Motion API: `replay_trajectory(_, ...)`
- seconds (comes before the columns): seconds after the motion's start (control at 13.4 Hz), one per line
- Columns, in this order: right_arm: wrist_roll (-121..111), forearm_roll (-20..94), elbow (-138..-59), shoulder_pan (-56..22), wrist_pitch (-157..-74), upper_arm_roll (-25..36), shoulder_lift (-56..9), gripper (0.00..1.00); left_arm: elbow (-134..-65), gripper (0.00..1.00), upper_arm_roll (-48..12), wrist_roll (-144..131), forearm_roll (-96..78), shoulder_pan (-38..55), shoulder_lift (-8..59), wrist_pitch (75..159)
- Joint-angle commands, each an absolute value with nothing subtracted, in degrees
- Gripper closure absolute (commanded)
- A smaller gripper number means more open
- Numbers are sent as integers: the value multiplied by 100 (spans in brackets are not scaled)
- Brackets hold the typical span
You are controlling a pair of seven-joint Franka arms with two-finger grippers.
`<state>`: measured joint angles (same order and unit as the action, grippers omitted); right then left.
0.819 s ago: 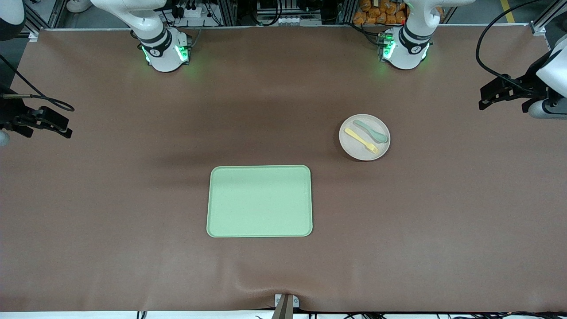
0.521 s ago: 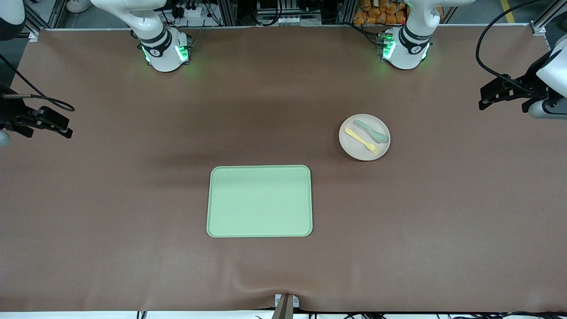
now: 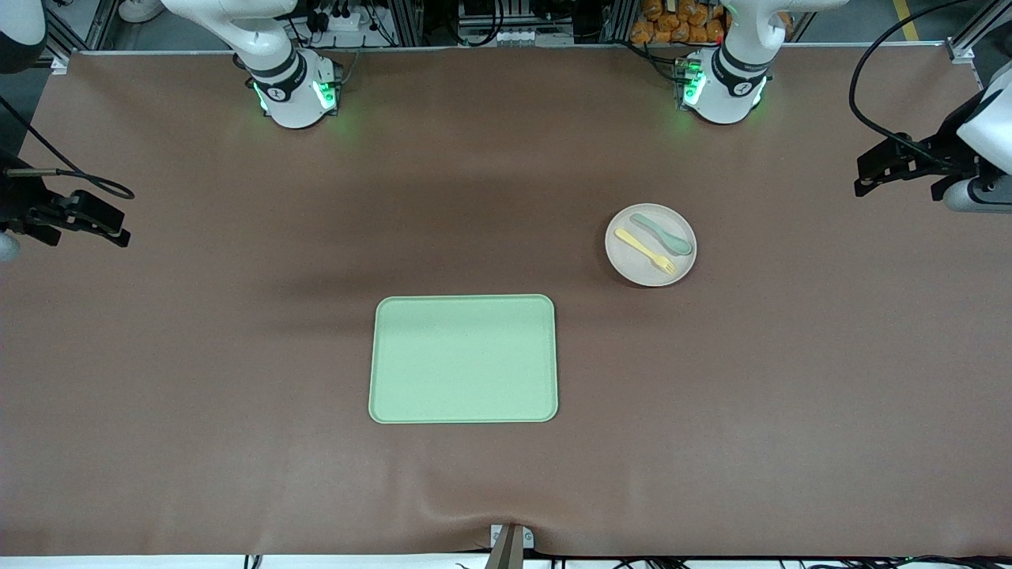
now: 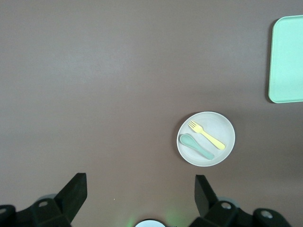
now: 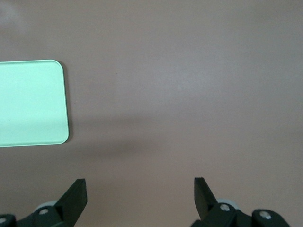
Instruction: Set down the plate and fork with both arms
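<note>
The cream plate [image 3: 632, 265] lies on the brown table toward the left arm's end, farther from the front camera than the tray. The pale yellow fork [image 3: 644, 251] lies in it beside a teal spoon [image 3: 664, 235]. The left wrist view also shows the plate [image 4: 218, 125] and the fork [image 4: 206, 135]. My left gripper [image 4: 139, 178] is open and empty, high over the table near its own base. My right gripper [image 5: 139, 181] is open and empty, high over bare table at the right arm's end. Both arms wait.
The light-green tray [image 3: 463, 359] lies empty near the table's middle, nearer to the front camera than the plate. It also shows in the left wrist view [image 4: 289, 56] and the right wrist view [image 5: 28, 104]. The arms' black hands show at the front view's edges.
</note>
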<state>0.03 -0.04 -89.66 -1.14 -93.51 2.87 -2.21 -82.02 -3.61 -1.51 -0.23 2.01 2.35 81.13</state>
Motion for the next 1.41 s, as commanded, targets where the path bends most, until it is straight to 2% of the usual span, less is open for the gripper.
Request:
replay_trajectory(0.0, 9, -79, -9000, -105, -9343, 281, -211, 0, -8253, 0, -396, -272, -175, 228, 263, 8209)
replay_trajectory(0.22, 9, -79, -9009, -105, -9334, 281, -211, 0, -8262, 0, -387, -264, -246, 159, 237, 8244)
replay_trajectory(0.37, 9, -79, -9009, -97, -9325, 281, -211, 0, -8340, 0, -343, -386, -185, 132, 298, 7982)
replay_trajectory(0.45, 9, -79, -9009, -97, -9308, 281, -211, 0, -8376, 0, -343, -352, -158, 114, 421, 7746)
replay_trajectory(0.74, 9, -79, -9017, -97, -9299, 281, -211, 0, -8726, 0, -343, -483, -158, 123, 826, 7708)
replay_trajectory(1.04, 9, -79, -9018, -88, -9308, 281, -220, 0, -9639, 0, -360, -676, -167, 114, 800, 7908)
replay_trajectory(1.19, 0, -79, -9018, -88, -9299, 290, -229, 0, -10420, 0, -387, -878, -167, 114, 721, 8452)
replay_trajectory(1.34, -26, -70, -9018, -70, -9299, 281, -229, 0, -11333, 0, -430, -1010, -237, 184, 668, 9408)
